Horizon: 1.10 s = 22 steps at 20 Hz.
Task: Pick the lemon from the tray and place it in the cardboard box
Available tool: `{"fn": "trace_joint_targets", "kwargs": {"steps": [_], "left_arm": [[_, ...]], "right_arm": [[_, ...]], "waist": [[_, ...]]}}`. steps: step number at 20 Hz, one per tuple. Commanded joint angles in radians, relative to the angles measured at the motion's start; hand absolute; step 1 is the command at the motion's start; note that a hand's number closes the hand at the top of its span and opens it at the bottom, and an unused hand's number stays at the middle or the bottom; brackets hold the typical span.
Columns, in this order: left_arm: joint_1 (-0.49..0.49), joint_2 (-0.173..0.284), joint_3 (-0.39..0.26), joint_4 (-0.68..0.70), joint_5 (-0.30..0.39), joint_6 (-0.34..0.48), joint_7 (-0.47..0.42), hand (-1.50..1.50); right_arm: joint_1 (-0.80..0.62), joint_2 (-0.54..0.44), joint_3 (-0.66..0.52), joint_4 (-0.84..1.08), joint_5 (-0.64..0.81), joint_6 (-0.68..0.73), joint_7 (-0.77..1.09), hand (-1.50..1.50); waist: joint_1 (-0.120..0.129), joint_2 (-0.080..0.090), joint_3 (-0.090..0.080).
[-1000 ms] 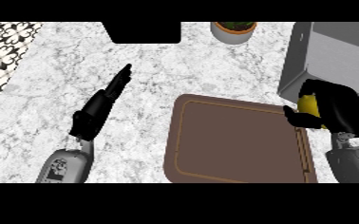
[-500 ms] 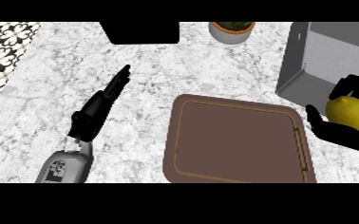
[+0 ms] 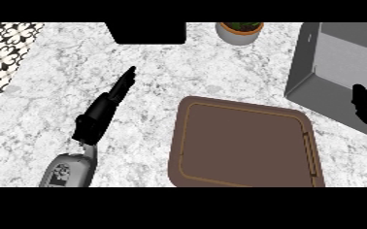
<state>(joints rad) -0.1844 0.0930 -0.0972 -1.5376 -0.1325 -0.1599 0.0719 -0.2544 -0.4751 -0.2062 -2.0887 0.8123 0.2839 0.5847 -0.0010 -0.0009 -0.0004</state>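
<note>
The brown tray (image 3: 243, 148) lies on the marble counter with nothing on it. Right of it and further back stands the grey box (image 3: 331, 63), open side up. No lemon shows anywhere in the view. Only a black sliver of my right hand (image 3: 358, 103) shows at the right edge, over the box's near corner; what it holds is out of sight. My left hand (image 3: 106, 110) rests open on the counter left of the tray, fingers straight and pointing away.
A potted plant (image 3: 240, 31) stands at the back of the counter, left of the box. A black block (image 3: 147, 32) sits at the back centre. A patterned surface (image 3: 14, 46) borders the counter's far left.
My right hand, curled round the yellow lemon, has moved right from the tray's edge until it is almost out of view; the lemon no longer shows. The left arm has stayed still.
</note>
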Motion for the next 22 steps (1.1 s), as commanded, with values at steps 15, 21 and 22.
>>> {"fn": "trace_joint_targets", "kwargs": {"steps": [15,21,22], "left_arm": [[0.008,-0.031,-0.005,0.011,-0.032,-0.003,-0.018,0.00],[-0.002,-0.016,-0.006,-0.071,-0.024,-0.025,0.050,0.00],[-0.071,-0.026,0.021,-0.001,-0.014,-0.019,0.063,0.00]], "right_arm": [[-0.356,-0.137,-0.174,0.628,-0.042,-0.131,-0.186,1.50],[-0.462,-0.201,-0.146,0.954,0.063,-0.259,-0.301,1.50],[-0.433,-0.132,-0.083,0.910,0.110,-0.304,-0.263,1.50]], "waist": [[0.011,0.003,0.000],[0.031,0.007,0.001],[0.016,0.006,0.001]]}}
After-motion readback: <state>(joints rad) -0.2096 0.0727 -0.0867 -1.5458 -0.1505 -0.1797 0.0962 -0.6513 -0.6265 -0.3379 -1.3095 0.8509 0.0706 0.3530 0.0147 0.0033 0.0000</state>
